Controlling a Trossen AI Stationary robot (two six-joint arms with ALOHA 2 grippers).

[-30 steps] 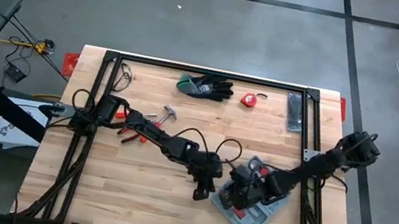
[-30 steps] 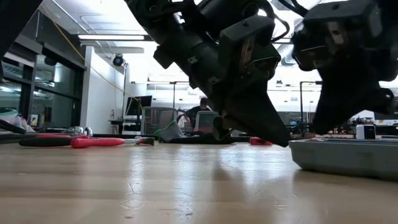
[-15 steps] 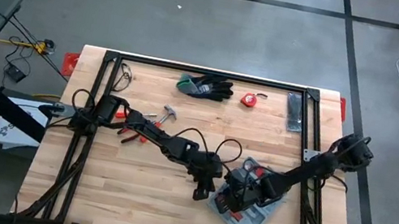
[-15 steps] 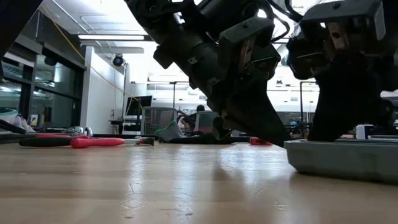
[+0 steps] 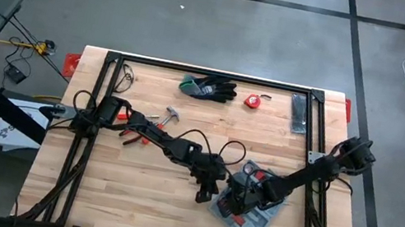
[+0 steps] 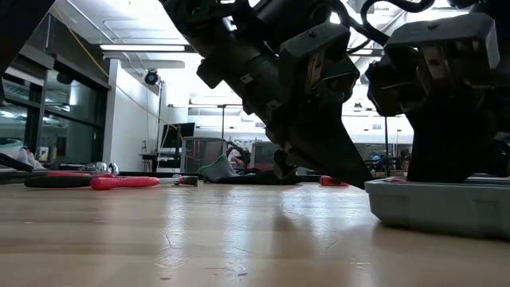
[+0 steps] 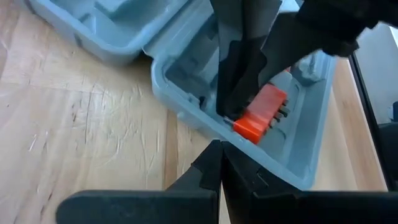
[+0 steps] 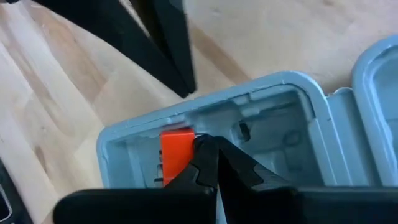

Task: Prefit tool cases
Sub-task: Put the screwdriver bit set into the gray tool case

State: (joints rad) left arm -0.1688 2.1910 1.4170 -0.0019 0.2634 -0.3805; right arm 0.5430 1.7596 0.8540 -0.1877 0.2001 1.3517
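The right gripper [image 8: 208,163] has its jaws together inside the open grey-blue case [image 5: 247,213], tips against an orange block [image 8: 176,152] lying in one recess; nothing is clamped between them. The left gripper [image 7: 219,163], jaws also together and empty, hangs just outside the case wall, tips near the table [image 5: 130,193]. The two grippers sit close, leaving little room between them. The case lies open and skewed on the table's right half, near the front edge, its far corner close to the black frame rail [image 5: 311,208]. Bare wood stretches left and in front. Red-handled pliers [image 5: 134,136] lie beside the left arm; gloves [image 5: 209,88] and a dark bar [image 5: 298,114] sit along the back edge. The right arm hides most of the case's recesses from above.
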